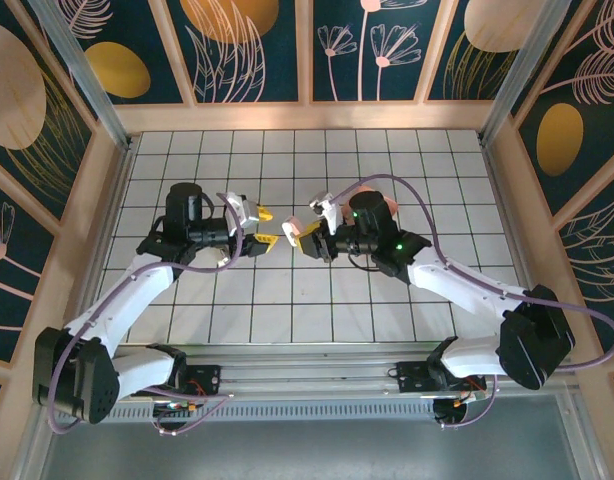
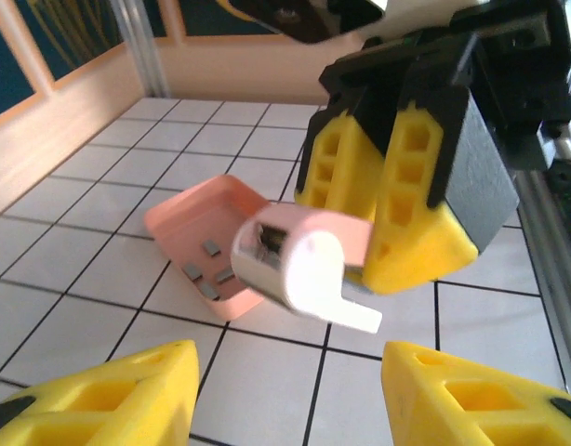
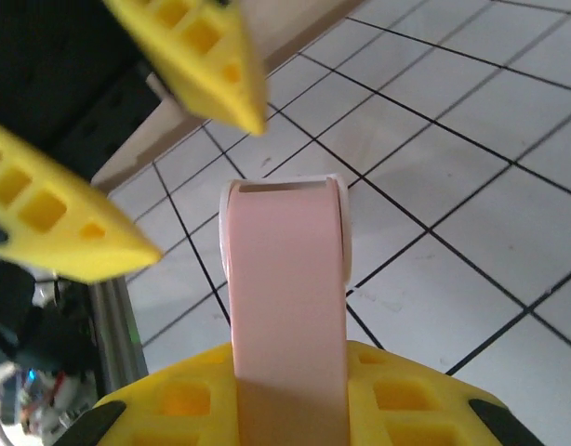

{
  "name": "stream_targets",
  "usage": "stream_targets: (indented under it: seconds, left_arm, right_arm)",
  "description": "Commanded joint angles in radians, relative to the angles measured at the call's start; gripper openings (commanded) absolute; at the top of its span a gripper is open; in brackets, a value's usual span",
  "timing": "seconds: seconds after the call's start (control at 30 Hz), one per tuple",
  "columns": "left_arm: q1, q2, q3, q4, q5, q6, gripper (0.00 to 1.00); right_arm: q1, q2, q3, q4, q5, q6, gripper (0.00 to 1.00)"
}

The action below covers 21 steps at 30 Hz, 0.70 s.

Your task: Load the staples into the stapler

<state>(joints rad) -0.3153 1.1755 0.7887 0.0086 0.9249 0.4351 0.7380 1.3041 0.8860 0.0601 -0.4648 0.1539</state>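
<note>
The stapler [image 2: 304,255], pale pink with a white and silver end, hangs above the tiled floor with my right gripper [image 3: 290,376] shut on its pink body [image 3: 285,279]. Its white end points toward my left gripper [image 2: 287,360], which stands open just in front of it, nothing between its yellow fingers [image 2: 127,395]. In the top view the two grippers face each other at mid-table, left gripper [image 1: 262,228] and right gripper [image 1: 305,238]. Several small grey staples [image 2: 209,248] lie in a salmon-pink tray [image 2: 179,218] behind the stapler.
The pink tray [image 1: 389,207] sits partly under the right arm in the top view. A wooden wall [image 1: 307,115] rims the white tiled floor [image 1: 287,300], and an aluminium rail [image 1: 307,355] runs along the near edge by the arm bases.
</note>
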Motion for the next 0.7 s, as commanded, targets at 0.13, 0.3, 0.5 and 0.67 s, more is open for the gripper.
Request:
stream_targets:
  seconds: [0.13,0.3,0.5,0.67]
  left_arm:
    - [-0.008,-0.03,-0.095,0.145,-0.022,-0.162,0.55]
    - [-0.018,0.001,-0.093,0.168,0.008,-0.184,0.56]
    - [-0.046,0.041,-0.073,0.185,0.013,-0.213,0.57]
    - [-0.058,0.06,-0.08,0.242,-0.048,-0.302,0.58]
  right_arm:
    - [-0.006,0.024,0.027,0.076,0.05,0.424,0.02]
    - [-0.006,0.085,0.101,0.022,-0.001,0.463,0.01]
    - [-0.005,0.136,0.166,-0.022,-0.022,0.473,0.01]
    - [-0.005,0.138,0.173,-0.018,-0.034,0.48,0.0]
